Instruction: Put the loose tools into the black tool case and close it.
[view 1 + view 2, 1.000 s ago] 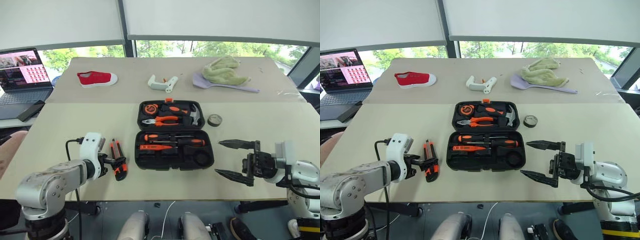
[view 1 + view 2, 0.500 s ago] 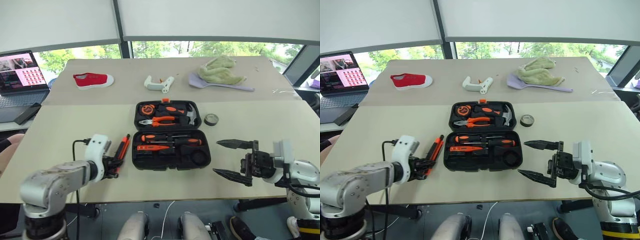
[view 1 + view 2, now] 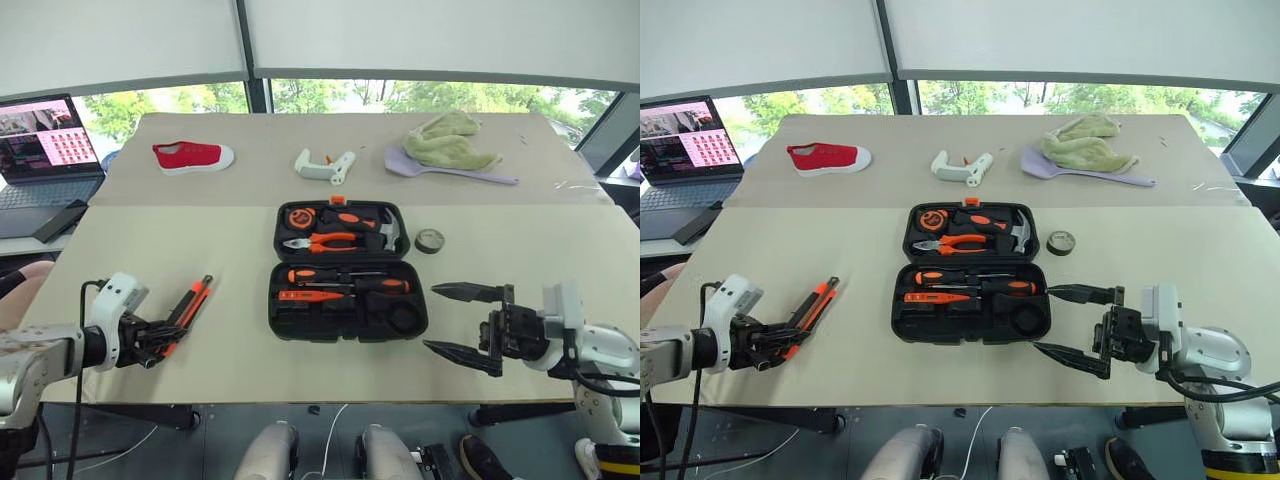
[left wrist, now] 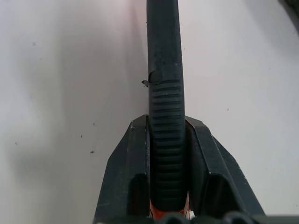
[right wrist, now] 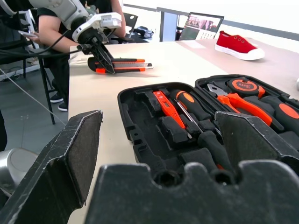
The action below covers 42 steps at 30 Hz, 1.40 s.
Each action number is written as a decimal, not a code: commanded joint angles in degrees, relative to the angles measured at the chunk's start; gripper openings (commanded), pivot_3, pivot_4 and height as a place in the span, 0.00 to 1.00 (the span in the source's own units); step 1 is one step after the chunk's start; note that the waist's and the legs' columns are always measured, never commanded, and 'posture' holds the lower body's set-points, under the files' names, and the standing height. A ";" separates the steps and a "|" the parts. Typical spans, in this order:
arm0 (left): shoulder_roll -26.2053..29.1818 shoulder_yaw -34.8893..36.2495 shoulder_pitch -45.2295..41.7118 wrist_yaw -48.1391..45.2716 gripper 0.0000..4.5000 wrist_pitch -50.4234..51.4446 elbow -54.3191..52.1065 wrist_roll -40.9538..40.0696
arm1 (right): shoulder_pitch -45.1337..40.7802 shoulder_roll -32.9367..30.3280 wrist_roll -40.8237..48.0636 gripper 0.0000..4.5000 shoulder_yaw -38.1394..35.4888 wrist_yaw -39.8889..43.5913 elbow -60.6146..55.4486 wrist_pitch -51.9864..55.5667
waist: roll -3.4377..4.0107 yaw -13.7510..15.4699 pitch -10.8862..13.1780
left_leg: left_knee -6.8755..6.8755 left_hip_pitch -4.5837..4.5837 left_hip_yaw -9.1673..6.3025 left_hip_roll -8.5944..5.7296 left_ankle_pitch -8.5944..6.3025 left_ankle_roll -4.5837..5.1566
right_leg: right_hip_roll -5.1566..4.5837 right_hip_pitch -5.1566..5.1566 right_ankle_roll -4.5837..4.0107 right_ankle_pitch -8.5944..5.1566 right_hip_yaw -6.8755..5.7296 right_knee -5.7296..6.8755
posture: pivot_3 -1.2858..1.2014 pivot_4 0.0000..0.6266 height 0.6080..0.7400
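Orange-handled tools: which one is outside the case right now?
The utility knife, clamped by the left tool at the table's left edge. The screwdrivers, tester, pliers and hammer all sit in slots of the open case.

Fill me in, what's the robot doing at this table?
It is moving a loose tool away from the open black tool case. The left gripper has its jaws shut on the orange-black utility knife, out to the left of the case. The right gripper waits with jaws wide open to the right of the case. The small dark tape roll is on the table, not in the case.
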 commanded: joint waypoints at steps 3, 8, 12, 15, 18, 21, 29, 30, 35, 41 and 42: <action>0.78 1.07 -1.31 1.92 0.57 -5.04 1.70 3.53 | 0.73 -0.45 1.72 1.00 -1.42 -0.46 -2.32 0.50 | -0.01 -0.07 0.01 | 0.00 -0.03 0.00 0.00 0.05 0.08 | 0.05 -0.05 0.01 0.00 -0.03 0.03 | 0.52 0.24 1.00; 0.44 3.35 1.76 1.14 0.83 -11.30 -0.43 4.82 | 1.06 -0.35 1.59 1.00 -1.43 -0.52 -2.12 0.42 | -0.03 -0.41 0.01 | -0.04 -0.09 0.01 0.00 0.08 0.15 | 0.05 -0.16 0.01 0.00 0.01 0.03 | 0.52 0.24 1.00; 0.70 3.87 2.34 2.67 0.83 -8.47 -3.20 4.00 | 0.73 -0.35 1.42 1.00 -1.09 -0.29 -1.61 0.38 | -0.05 -0.26 0.03 | -0.04 -0.10 0.01 0.01 0.08 0.14 | 0.05 -0.16 0.01 0.00 0.00 0.03 | 0.52 0.24 1.00; -0.14 3.34 1.91 4.92 0.83 -4.85 -5.15 3.49 | 0.31 -0.37 1.40 1.00 -0.79 -0.16 -1.43 0.55 | -0.05 -0.17 0.03 | -0.04 -0.09 0.01 0.00 0.09 0.15 | 0.05 -0.14 0.01 0.01 -0.01 0.02 | 0.52 0.24 1.00; -1.14 2.13 1.45 6.42 0.83 -1.32 -6.21 2.86 | -0.20 -0.43 1.38 1.00 -0.61 -0.02 -1.21 0.74 | -0.05 -0.18 0.03 | -0.04 -0.09 0.01 0.00 0.09 0.16 | 0.11 -0.14 0.01 0.01 -0.03 0.04 | 0.52 0.24 1.00; -2.17 -0.25 0.78 9.01 0.77 1.10 -4.31 4.35 | -0.81 -0.58 1.42 1.00 -0.50 0.13 -1.13 1.13 | -0.05 -0.17 0.03 | -0.04 -0.07 0.01 0.00 0.09 0.16 | 0.16 -0.14 0.02 0.01 -0.02 0.06 | 0.52 0.24 1.00; -2.92 1.16 1.29 7.56 0.36 -3.58 -3.62 4.37 | -0.64 -0.77 1.57 1.00 -1.09 0.21 -1.68 1.54 | -0.04 -0.05 0.02 | -0.04 -0.01 0.01 -0.02 0.10 0.16 | 0.17 -0.07 0.02 0.01 -0.02 0.08 | 0.52 0.24 1.00; -3.05 2.06 1.45 6.72 0.36 -5.88 -3.15 4.41 | -0.54 -0.79 1.58 1.00 -1.20 0.20 -1.70 1.53 | -0.04 -0.05 0.02 | -0.04 -0.02 0.01 -0.02 0.10 0.16 | 0.17 -0.07 0.02 0.01 -0.02 0.07 | 0.52 0.24 1.00; -3.70 7.12 1.84 -7.43 0.36 -26.68 0.73 2.41 | 0.07 -0.84 1.42 1.00 -1.69 0.02 -1.71 1.30 | -0.14 -0.02 0.06 | -0.04 -0.06 0.01 0.00 0.09 0.16 | 0.14 -0.11 0.00 0.01 -0.04 0.05 | 0.52 0.24 1.00; -1.98 3.15 -4.99 -24.29 0.36 -30.69 -1.91 -5.60 | -0.12 -1.56 1.48 1.00 -2.81 0.04 -1.03 1.02 | -0.14 0.07 0.06 | -0.03 -0.16 0.01 0.00 0.09 0.16 | 0.00 -0.13 -0.02 0.03 -0.10 -0.05 | 0.52 0.24 1.00; -1.25 0.72 -6.54 -26.04 0.36 -30.29 -2.60 -5.48 | 0.19 -1.51 1.48 1.00 -3.07 -0.21 -1.29 0.92 | -0.14 -0.01 0.06 | -0.03 -0.14 0.01 0.00 0.09 0.16 | 0.02 -0.10 -0.02 0.03 -0.10 -0.04 | 0.52 0.24 1.00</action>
